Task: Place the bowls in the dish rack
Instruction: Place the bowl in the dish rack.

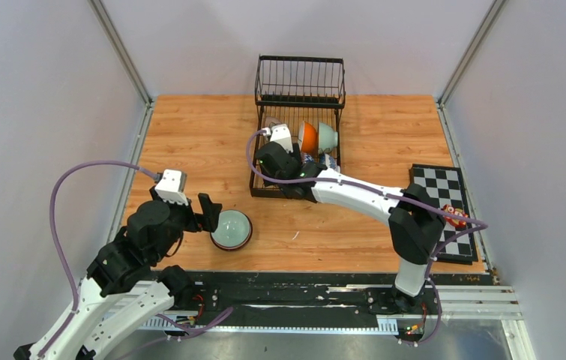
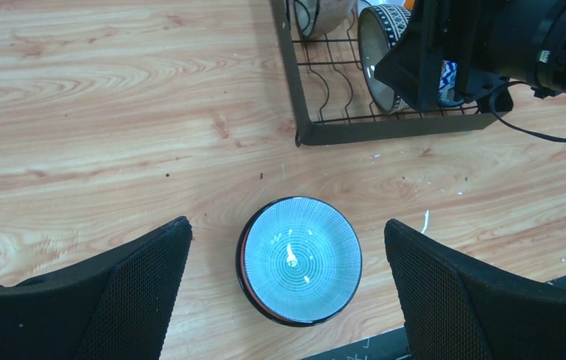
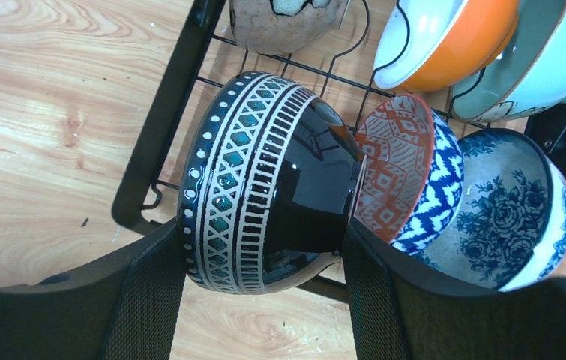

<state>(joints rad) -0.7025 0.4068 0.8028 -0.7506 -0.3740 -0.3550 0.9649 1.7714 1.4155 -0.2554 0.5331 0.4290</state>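
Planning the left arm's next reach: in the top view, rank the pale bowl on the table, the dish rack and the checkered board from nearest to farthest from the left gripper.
1. pale bowl, right beside the left gripper, on its right.
2. dish rack, farther back, near the centre.
3. checkered board, at the far right edge.
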